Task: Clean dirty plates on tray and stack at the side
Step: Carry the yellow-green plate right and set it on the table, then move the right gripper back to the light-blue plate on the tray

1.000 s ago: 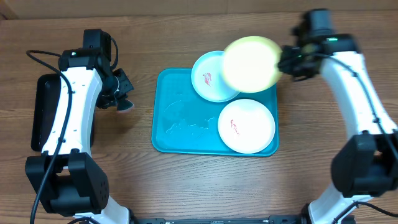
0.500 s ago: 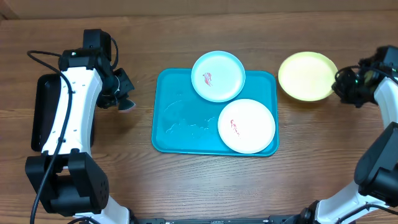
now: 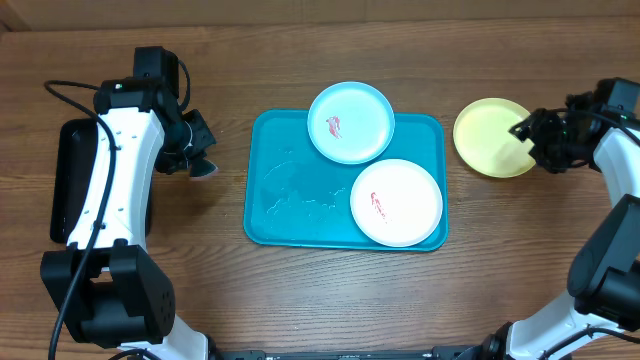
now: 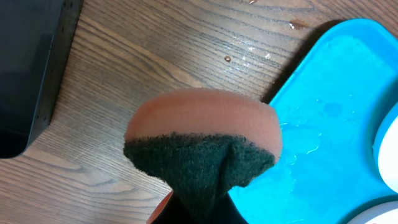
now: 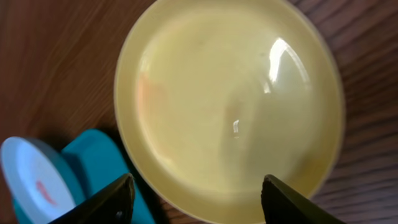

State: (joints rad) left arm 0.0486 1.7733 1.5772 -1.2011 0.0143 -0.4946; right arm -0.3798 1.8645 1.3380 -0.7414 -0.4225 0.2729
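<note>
The brown wooden surface (image 3: 300,300) fills most of the view, and only a plain strip shows beyond its far edge. Well left of the tray (image 3: 285,215) lies a black tray (image 3: 66,190), its contents hidden under the left arm. Between it and the tray, the left gripper (image 3: 197,160) hangs just off the tray's left edge, clamped on a sponge (image 4: 205,124) with an orange top and a dark scouring face. The tray's left half is bare and wet. A light blue plate (image 3: 350,122) with a red smear sits at the tray's far side, overlapping the rim. A white plate (image 3: 396,202), also smeared red, lies in the near right corner. Just right of the tray, the yellow-green plate (image 3: 488,138) lies flat on the surface, with the right gripper (image 3: 530,138) at its right edge, fingers spread and holding nothing. A second ago that gripper carried this plate in the air over the tray's far right corner; the left arm, the sponge and the other two plates have not moved.
</note>
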